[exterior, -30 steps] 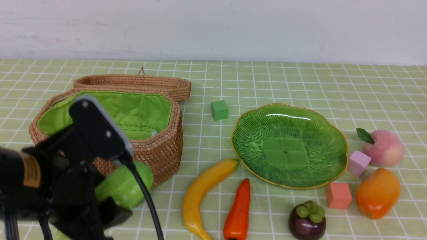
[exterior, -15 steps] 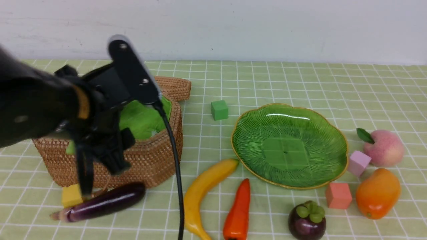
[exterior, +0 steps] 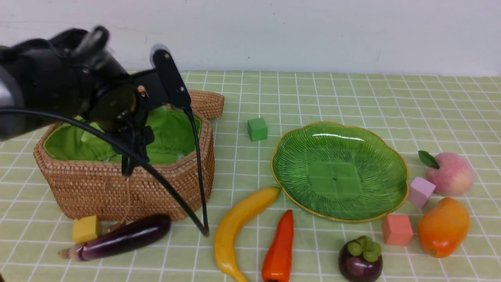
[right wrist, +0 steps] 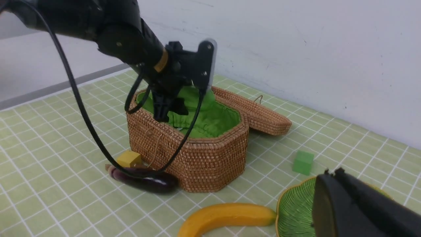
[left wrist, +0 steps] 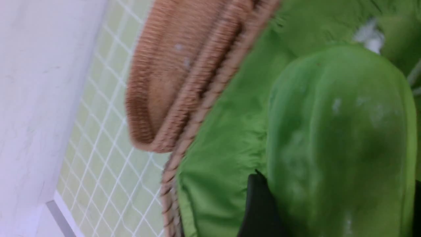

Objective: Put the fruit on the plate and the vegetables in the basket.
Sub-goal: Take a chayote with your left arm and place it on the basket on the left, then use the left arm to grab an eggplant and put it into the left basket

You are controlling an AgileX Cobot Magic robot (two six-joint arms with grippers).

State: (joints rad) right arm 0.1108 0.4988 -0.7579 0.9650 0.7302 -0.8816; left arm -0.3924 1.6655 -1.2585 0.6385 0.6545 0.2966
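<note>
Gourd (left wrist: 338, 141), light green: pinched across its width in the left gripper (exterior: 135, 150), long axis running crosswise to the fingers, directly over the green lining of the basket (exterior: 129, 188) near the tabletop's left edge. The release point appeared to lie straight below. Right gripper (right wrist: 329, 194): pressed together, well apart. The arm hid the gourd in the front view; the wrist view was blurred and cut off one end.

Open wicker basket (exterior: 168, 184) sitting left, lid (exterior: 205, 102) lying back; green gourd (left wrist: 338, 141) hanging over its lining (exterior: 174, 135). Eggplant (exterior: 121, 237) lying before basket; banana (exterior: 238, 227), pepper (exterior: 280, 248), mangosteen (exterior: 360, 261), mango (exterior: 444, 227), peach (exterior: 450, 175) lying around green plate (exterior: 297, 156).
</note>
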